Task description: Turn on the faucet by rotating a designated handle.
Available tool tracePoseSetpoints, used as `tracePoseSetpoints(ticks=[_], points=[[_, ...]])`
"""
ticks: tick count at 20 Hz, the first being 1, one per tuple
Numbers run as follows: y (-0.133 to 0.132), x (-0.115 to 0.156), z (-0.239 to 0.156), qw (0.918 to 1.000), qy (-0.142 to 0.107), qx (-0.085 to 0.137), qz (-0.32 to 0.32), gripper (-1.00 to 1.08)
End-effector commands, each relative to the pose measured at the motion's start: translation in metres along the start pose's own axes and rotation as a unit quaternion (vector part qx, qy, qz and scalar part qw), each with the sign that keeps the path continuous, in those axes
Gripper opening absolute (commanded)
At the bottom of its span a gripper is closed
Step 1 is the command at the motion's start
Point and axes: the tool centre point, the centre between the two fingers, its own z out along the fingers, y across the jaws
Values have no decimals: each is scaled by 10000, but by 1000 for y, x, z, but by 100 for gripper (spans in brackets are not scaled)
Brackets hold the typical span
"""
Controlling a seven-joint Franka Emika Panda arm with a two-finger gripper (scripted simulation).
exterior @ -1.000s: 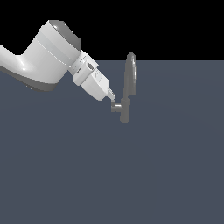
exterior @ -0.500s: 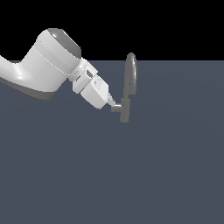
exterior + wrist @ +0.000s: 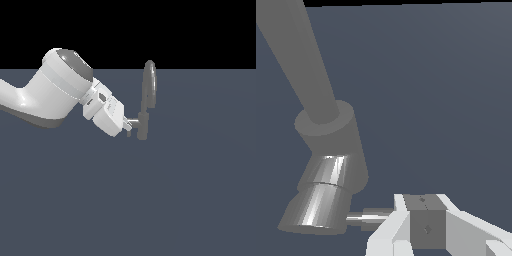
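Exterior view: white arm reaches in from the exterior view's left, gripper [image 3: 129, 128] right at the handle [image 3: 134, 121], a short stub sticking out of the faucet [image 3: 146, 102] toward the arm; faucet stands upright on the dark grey counter [image 3: 190, 190], tall looped spout rising above the base. Wrist view: faucet [image 3: 331, 165] fills the left part of the frame near the camera, handle [image 3: 368, 217] runs from its base into the gripper [image 3: 406, 235]; cannot tell whether the fingers are clamped on it or just against it.
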Motion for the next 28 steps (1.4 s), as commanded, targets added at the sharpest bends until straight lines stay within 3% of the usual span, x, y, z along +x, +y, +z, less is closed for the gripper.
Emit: tracePoseSetpoints(ticks=[1, 8, 9, 10, 28], points=[[2, -12, 13, 10000, 11, -49, -38, -100], [-1, -41, 43, 9999, -4, -120, -70, -100], [-1, -41, 43, 9999, -4, -120, -70, -100], [-11, -19, 19, 9999, 47, 76, 73, -100], [-42, -59, 62, 9999, -2, -110, -62, -100]])
